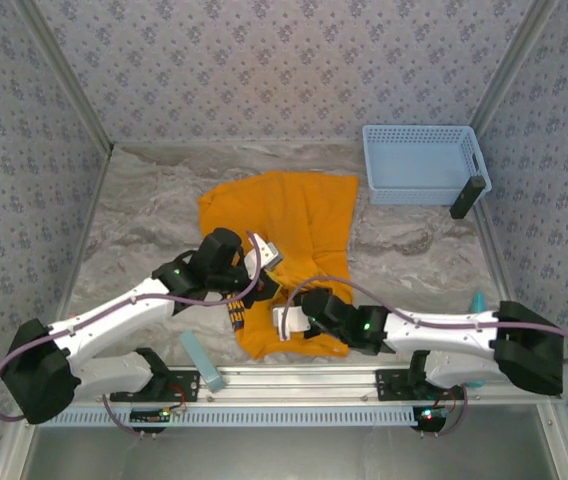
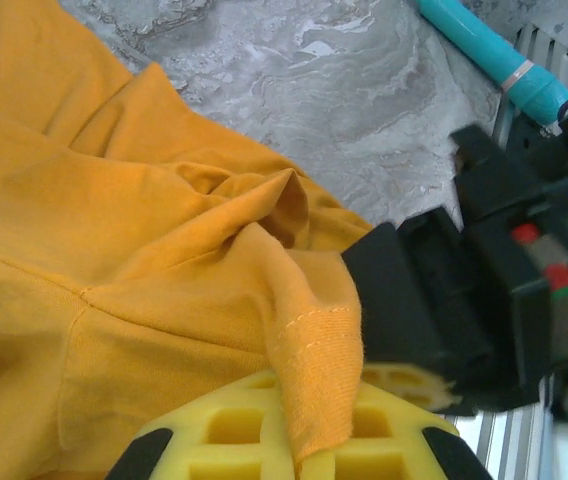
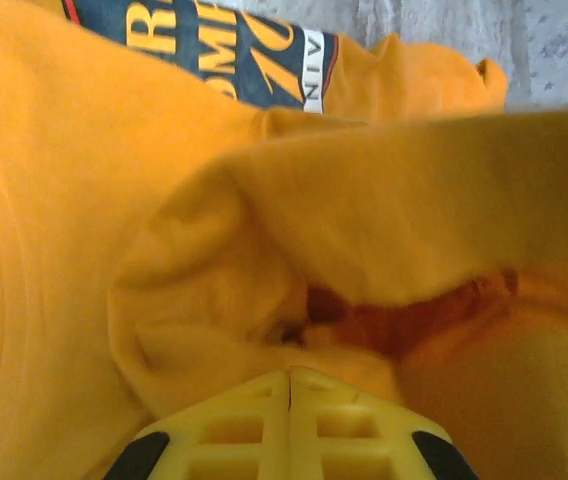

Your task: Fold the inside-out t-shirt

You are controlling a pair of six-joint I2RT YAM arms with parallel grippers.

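Observation:
The inside-out t-shirt is orange-yellow and lies crumpled mid-table, reaching toward the near edge. My left gripper is over its lower left part. In the left wrist view its yellow fingers are shut on a stitched hem of the t-shirt, which rises from between them. My right gripper is at the shirt's near end, pointing left. In the right wrist view its jaws are pressed together on a bunched fold of the t-shirt. Dark printed lettering shows beyond it.
A light blue basket stands at the back right, a black object leaning by it. One teal tool lies by the near rail on the left, another teal tool at the right. The right arm's black body sits close beside my left gripper.

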